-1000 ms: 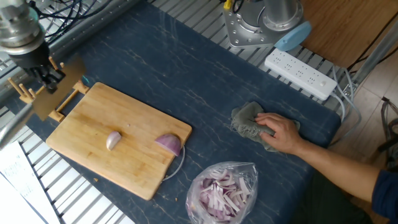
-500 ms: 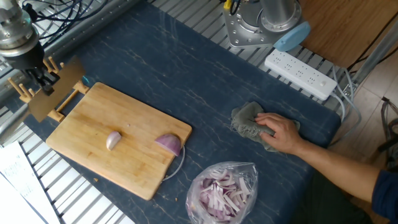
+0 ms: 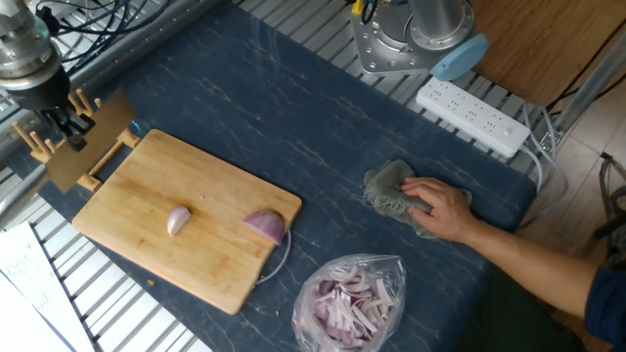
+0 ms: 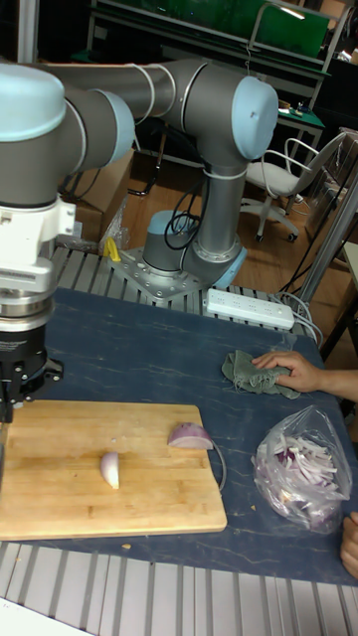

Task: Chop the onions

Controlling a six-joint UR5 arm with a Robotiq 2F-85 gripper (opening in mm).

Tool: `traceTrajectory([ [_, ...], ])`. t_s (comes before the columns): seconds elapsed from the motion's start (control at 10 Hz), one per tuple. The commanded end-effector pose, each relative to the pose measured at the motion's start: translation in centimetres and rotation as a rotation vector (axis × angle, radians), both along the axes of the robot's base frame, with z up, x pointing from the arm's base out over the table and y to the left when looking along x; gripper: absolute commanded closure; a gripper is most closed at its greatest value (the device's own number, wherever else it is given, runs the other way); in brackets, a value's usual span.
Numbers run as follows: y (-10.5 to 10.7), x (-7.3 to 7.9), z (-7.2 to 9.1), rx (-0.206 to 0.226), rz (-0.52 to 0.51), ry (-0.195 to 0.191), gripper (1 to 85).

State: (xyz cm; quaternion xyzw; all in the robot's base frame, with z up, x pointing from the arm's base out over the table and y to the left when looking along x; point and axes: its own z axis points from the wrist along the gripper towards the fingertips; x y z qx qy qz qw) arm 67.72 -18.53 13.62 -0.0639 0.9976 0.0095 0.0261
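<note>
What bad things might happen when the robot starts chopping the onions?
1. A person's hand rests on a grey rag on the table, near the cutting board; a swinging arm might hit it.
2. The purple onion half sits near the board's edge and may roll off when pressed.
3. The small pale wedge lies loose and could skid away.

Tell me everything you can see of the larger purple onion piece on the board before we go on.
The purple onion piece is a glossy half-dome, peeled, deep purple fading to paler pink at one end. It is a cut piece, not a whole onion. It lies on the wooden cutting board, close to the board's edge nearest the bag of onion strips, beside a thin metal loop at that edge. The small pale wedge lies apart from it. Nothing else touches it; the pincer is off at the board's far end.
</note>
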Motion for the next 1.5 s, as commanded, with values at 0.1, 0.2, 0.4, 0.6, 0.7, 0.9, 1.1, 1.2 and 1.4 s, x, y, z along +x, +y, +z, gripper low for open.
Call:
traceTrajectory([
  [0.1, 0.5, -0.6, -0.2, -0.009, -0.011, 0.003, 84.7],
  [0.2, -1.4, 0.4, 0.0, -0.022, -0.009, -0.006, 84.7],
  [0.4, -3.1, 0.2, 0.0, -0.083, -0.107, 0.000, 84.7],
  [0.6, -2.3, 0.9, 0.0, -0.052, -0.111, -0.026, 84.7],
  [0.7, -1.8, 0.9, 0.0, -0.031, -0.110, -0.025, 84.7],
  [0.9, -1.2, 1.0, 0.0, -0.009, -0.092, -0.027, 84.7],
  [1.1, -1.0, 0.9, 0.1, -0.018, -0.051, -0.023, 84.7],
  [1.2, 1.3, 1.3, 0.9, -0.027, -0.011, -0.024, 84.7],
  [1.4, 7.1, 1.1, 2.3, 0.033, -0.008, -0.003, 84.7],
])
